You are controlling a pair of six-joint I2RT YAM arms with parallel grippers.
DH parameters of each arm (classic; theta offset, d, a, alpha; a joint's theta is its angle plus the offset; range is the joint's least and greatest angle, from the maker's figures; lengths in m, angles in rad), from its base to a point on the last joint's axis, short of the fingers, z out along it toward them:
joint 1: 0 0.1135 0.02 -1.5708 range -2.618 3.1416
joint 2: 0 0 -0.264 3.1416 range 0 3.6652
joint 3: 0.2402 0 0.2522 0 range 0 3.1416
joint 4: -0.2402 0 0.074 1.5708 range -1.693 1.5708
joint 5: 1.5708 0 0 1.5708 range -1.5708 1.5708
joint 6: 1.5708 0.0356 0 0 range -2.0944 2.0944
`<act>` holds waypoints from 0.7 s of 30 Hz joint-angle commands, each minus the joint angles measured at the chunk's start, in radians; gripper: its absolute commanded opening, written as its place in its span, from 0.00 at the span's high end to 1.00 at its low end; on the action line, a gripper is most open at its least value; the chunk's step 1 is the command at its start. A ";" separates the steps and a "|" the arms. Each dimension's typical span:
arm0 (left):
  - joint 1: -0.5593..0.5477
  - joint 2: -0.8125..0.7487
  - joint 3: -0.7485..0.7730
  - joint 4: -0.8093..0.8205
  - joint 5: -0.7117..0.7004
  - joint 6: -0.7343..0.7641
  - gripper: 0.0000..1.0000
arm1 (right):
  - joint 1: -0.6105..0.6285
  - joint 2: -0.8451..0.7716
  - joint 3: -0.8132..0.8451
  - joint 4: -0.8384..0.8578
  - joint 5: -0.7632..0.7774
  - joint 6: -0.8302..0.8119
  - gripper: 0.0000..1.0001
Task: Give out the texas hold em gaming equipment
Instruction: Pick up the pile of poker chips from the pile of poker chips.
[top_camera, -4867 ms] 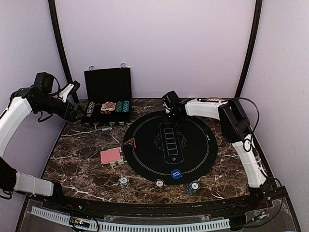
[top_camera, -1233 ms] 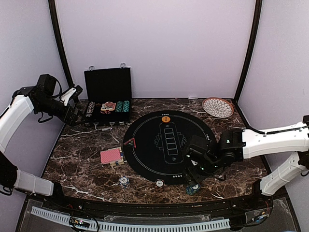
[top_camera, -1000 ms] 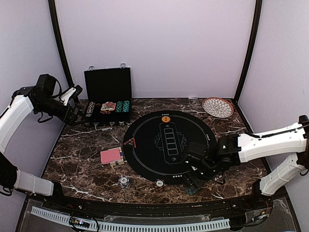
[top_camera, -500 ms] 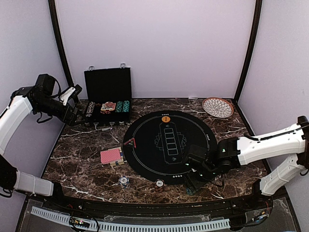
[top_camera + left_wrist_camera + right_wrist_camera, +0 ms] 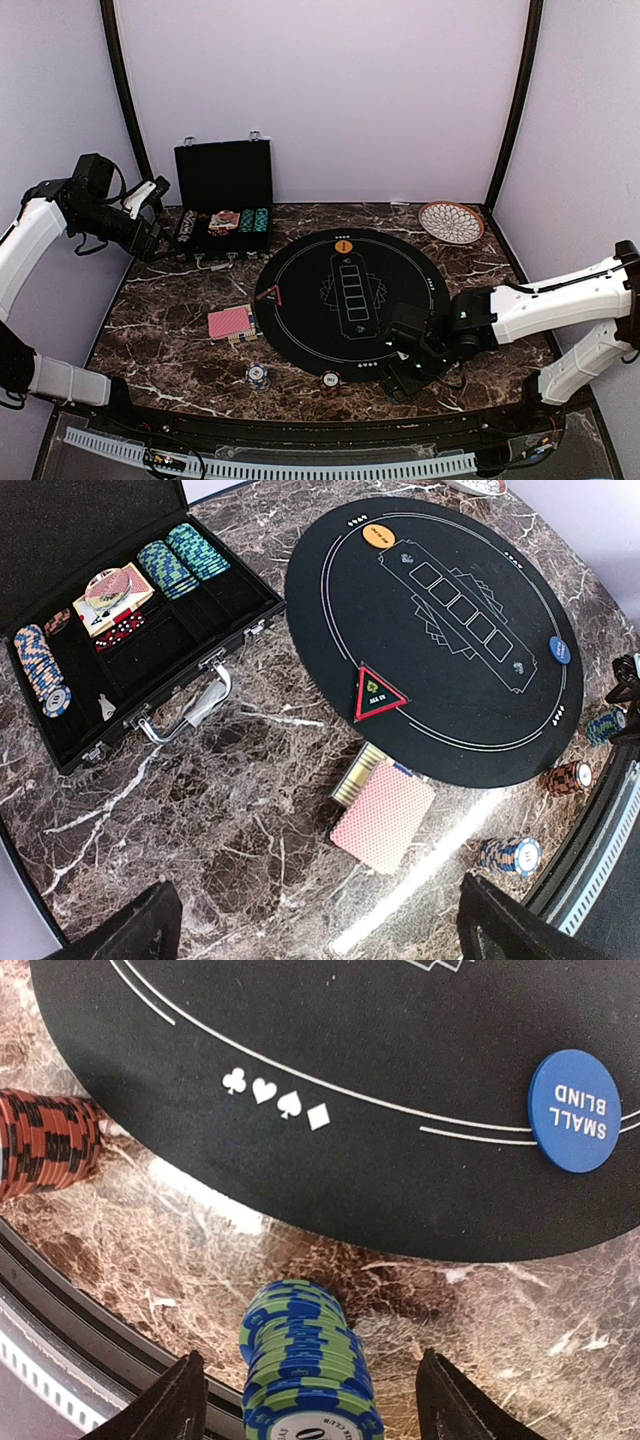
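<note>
A green-and-blue poker chip stack (image 5: 305, 1365) stands on the marble just off the black round mat (image 5: 350, 1020). My right gripper (image 5: 315, 1405) is open, one finger on each side of the stack and not touching it; it hangs low at the front right of the table (image 5: 402, 375). A blue "small blind" disc (image 5: 581, 1110) lies on the mat's near edge, and an orange disc (image 5: 343, 245) on its far edge. The pink-backed card deck (image 5: 383, 815) lies left of the mat. My left gripper (image 5: 153, 212) is open and empty, high up by the chip case.
The black hinged case (image 5: 120, 610) stands open at the back left with chips, cards and dice in it. A red-black chip stack (image 5: 40, 1140) and a blue-white stack (image 5: 257, 376) stand along the front edge. A red triangle marker (image 5: 378, 692) lies on the mat. A patterned plate (image 5: 451, 221) sits back right.
My right arm swung from the mat's far edge, leaving the orange disc there, to the front right and settled around the green-blue stack. The left arm has barely moved.
</note>
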State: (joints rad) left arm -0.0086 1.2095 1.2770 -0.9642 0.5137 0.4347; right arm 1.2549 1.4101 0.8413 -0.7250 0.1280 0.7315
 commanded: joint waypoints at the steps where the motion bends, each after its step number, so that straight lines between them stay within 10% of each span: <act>1: 0.003 -0.023 0.036 -0.029 0.017 0.014 0.01 | 0.011 -0.009 -0.020 0.026 -0.022 0.005 0.29; 21: -0.006 -0.019 0.041 -0.033 0.008 0.022 0.01 | 0.011 -0.013 0.015 0.002 -0.011 -0.001 0.63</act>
State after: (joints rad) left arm -0.0097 1.2091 1.2900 -0.9718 0.5129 0.4419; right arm 1.2568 1.4101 0.8291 -0.7181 0.1089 0.7372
